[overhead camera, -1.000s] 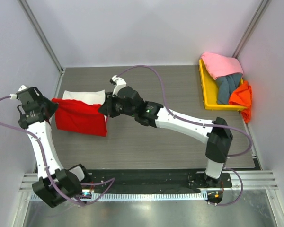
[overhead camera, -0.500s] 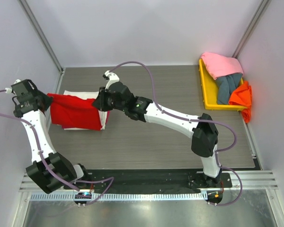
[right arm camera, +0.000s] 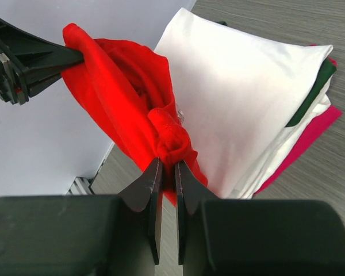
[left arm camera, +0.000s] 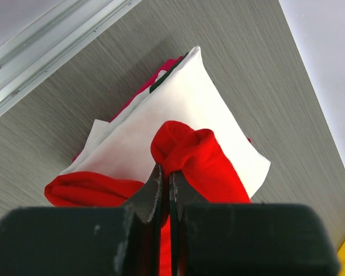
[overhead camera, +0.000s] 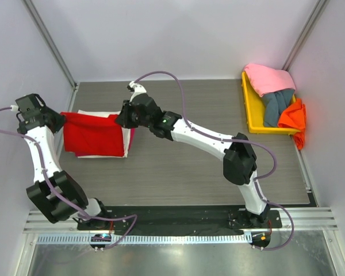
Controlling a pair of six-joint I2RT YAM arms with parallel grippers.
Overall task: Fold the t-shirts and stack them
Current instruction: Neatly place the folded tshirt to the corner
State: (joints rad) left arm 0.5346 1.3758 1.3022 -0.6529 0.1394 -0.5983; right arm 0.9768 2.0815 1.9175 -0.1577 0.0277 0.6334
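Note:
A bright red t-shirt [overhead camera: 96, 135] hangs stretched between my two grippers over a folded cream-white shirt [overhead camera: 118, 118] at the table's far left. My left gripper [overhead camera: 58, 121] is shut on the red shirt's left end [left arm camera: 184, 152]. My right gripper [overhead camera: 122, 119] is shut on its right end [right arm camera: 169, 141]. The cream-white shirt [right arm camera: 247, 98] lies on top of a small stack with a pink and a dark green edge showing beneath it; it also shows in the left wrist view [left arm camera: 178, 109]. Pink [overhead camera: 268, 78], grey-blue [overhead camera: 276, 106] and orange [overhead camera: 292, 119] shirts lie in the tray.
A yellow plastic tray [overhead camera: 251, 112] stands at the far right against the wall. Grey walls and metal frame posts close in the left, back and right sides. A metal rail runs along the near edge.
Both grippers have carried the red shirt back and left, over the folded cream-white shirt. The red cloth now covers most of the stack.

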